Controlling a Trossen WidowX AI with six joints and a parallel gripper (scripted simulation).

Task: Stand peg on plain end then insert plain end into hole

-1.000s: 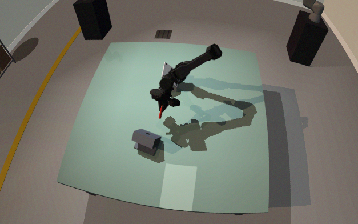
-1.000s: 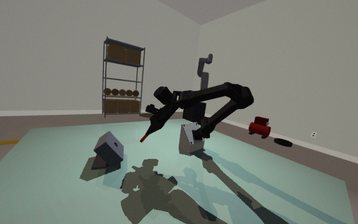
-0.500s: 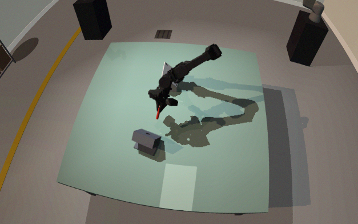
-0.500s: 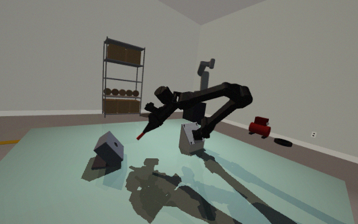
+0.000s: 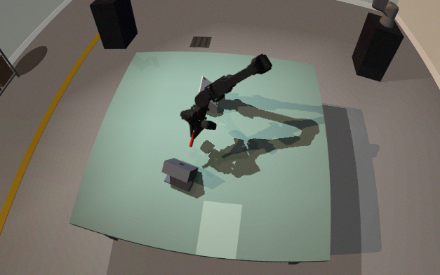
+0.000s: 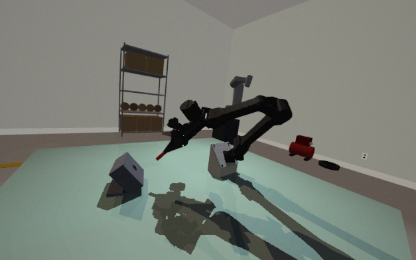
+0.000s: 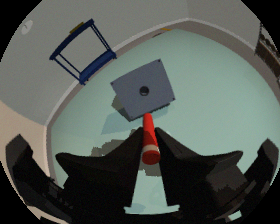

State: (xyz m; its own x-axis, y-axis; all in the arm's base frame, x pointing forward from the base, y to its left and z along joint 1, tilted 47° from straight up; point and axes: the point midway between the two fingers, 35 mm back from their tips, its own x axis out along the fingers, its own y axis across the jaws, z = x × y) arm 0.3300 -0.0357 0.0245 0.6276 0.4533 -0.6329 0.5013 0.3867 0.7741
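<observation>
The red peg [image 5: 191, 141] [image 6: 160, 156] [image 7: 149, 131] is held in the air, tilted. Its white band is at the end near the camera in the wrist view, and its plain end points away from the gripper. My gripper [image 5: 193, 133] [image 6: 165, 152] [image 7: 148, 130] is shut on the peg. The grey sloped panel [image 5: 180, 170] [image 6: 123, 170] [image 7: 132, 96] stands on the table, apart from the peg. Its one dark hole [image 5: 182, 163] [image 6: 135, 168] [image 7: 144, 90] faces up at a slant toward the arm. In the wrist view the peg's plain end appears just below the panel's lower edge.
The arm's base [image 6: 222, 166] stands on the green table [image 5: 133, 210] [image 6: 60, 232] behind the gripper. Shadows of the arm fall across the table. A shelf rack [image 6: 144, 74] and dark pedestals [image 5: 116, 28] [image 5: 375, 52] stand away from the table.
</observation>
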